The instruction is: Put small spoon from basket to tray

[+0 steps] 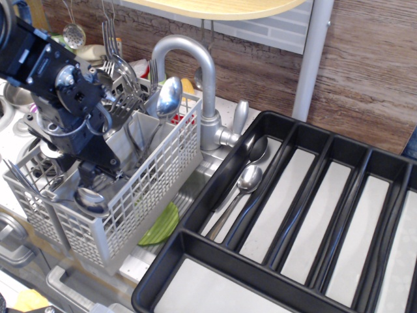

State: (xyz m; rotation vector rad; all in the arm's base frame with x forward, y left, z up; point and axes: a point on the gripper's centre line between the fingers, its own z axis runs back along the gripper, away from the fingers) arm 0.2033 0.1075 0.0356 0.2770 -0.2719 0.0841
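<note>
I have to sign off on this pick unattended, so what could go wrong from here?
The pincer sits low in the basket, packed among forks and a large spoon; lifting might snag them or tip the light basket. Its tips are hidden, so it may hold the wrong utensil or nothing. The faucet stands between basket and tray, so a low carry could hit it.
</note>
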